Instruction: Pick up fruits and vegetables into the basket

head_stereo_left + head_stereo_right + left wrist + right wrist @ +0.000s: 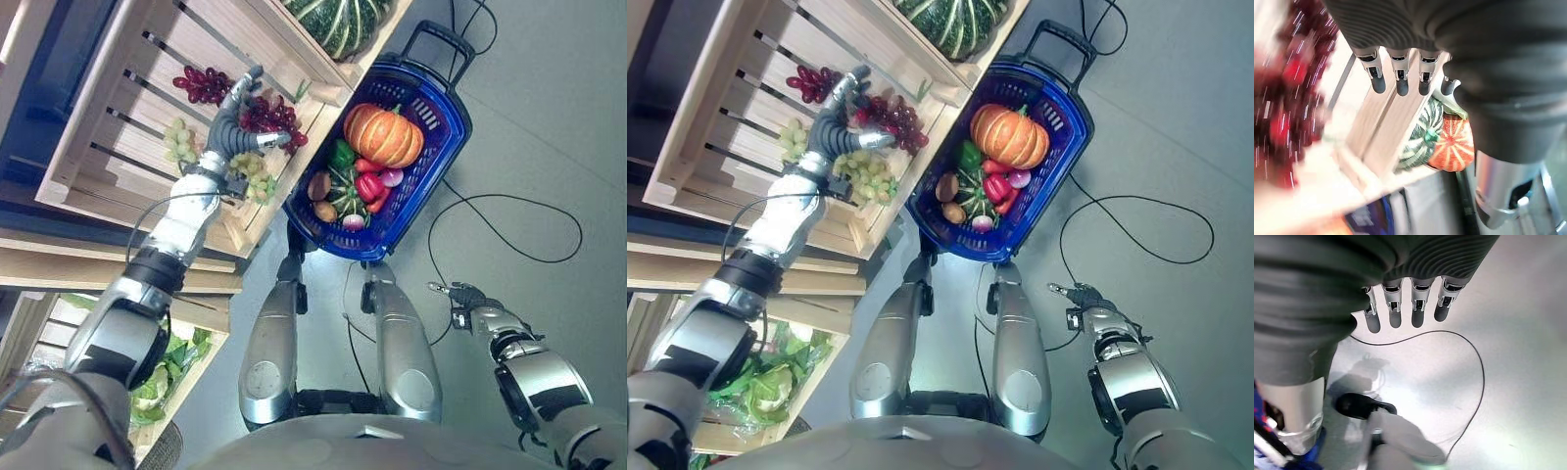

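My left hand (233, 125) reaches into the slatted wooden crate (108, 117), fingers straight and open, holding nothing. It hovers over a bunch of red grapes (275, 118); another red bunch (202, 84) lies to the left of the fingers. Green grapes (257, 177) lie by the wrist, with more green grapes (180, 141) on the other side. In the left wrist view the red grapes (1283, 93) are a blur beside the fingers (1400, 78). The blue basket (436, 162) on the floor holds an orange pumpkin (383, 135), red peppers (369, 186), a green pepper (341, 155) and smaller vegetables. My right hand (463, 294) hangs open low over the floor.
A striped green squash (343, 22) sits in the crate above the grapes. Leafy greens (168, 370) fill a lower crate at left. The basket's black handle (439, 37) points away from me. Grey floor spreads to the right of the basket.
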